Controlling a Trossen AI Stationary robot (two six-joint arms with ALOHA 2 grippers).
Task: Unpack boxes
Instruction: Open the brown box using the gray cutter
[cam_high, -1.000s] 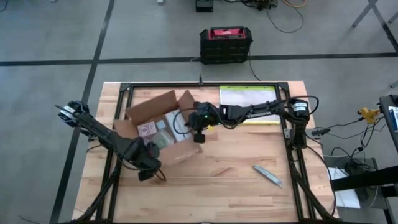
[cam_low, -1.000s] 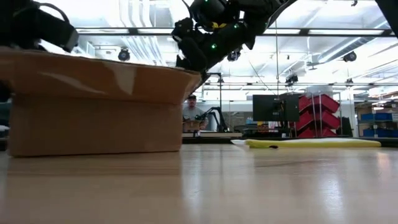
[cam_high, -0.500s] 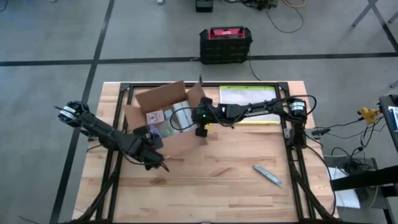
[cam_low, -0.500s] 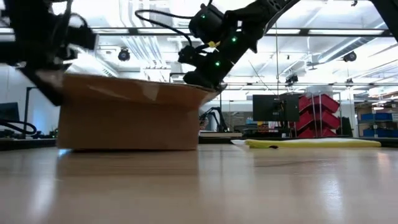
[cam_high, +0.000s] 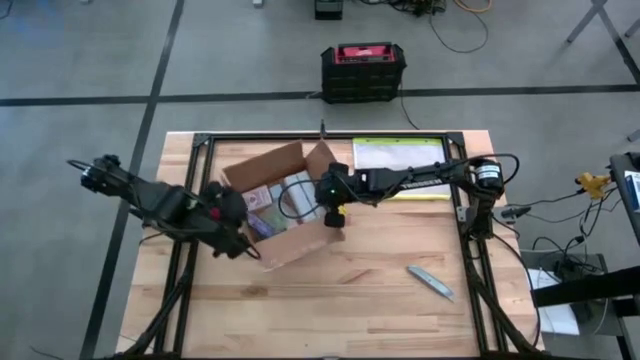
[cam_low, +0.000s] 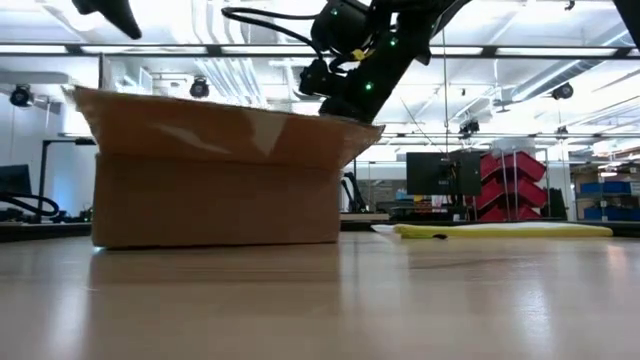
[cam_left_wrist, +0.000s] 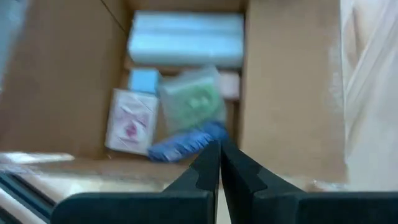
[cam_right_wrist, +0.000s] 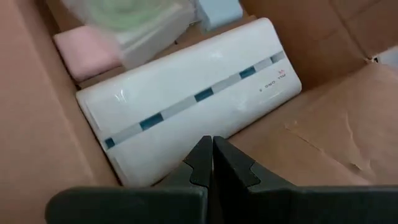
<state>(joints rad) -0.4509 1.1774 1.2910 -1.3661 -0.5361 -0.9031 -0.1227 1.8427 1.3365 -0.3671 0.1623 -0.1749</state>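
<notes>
The brown cardboard box (cam_high: 275, 205) stands open on the table, flaps spread, resting on its base. In it lie a long white pack (cam_right_wrist: 186, 99), a greenish pouch (cam_left_wrist: 193, 102), a pink-printed card (cam_left_wrist: 127, 121) and other small things. My left gripper (cam_high: 245, 247) is shut and hangs above the box's near left corner, high over its rim (cam_low: 110, 12), touching nothing. My right gripper (cam_high: 333, 216) is shut and slants down at the box's right flap (cam_low: 345, 135). My right gripper's shut fingertips (cam_right_wrist: 208, 149) come from above, slanting toward the table's left, onto the inner face of the box's right flap (cam_right_wrist: 261, 146), next to the white pack. In the low view they meet the flap's top edge (cam_low: 352, 118). The box stays flat on the table.
A clear pouch with a yellow-green edge (cam_high: 400, 160) lies at the far right of the table. A grey utility knife (cam_high: 430, 282) lies on the bare wood near the right. A black-and-red case (cam_high: 363, 70) stands on the floor beyond the far edge.
My left gripper has risen from the box's near left corner and now hangs well above it. The box has slid toward the table's right edge and turned a little. My right gripper has moved right with the flap and tipped further down.
</notes>
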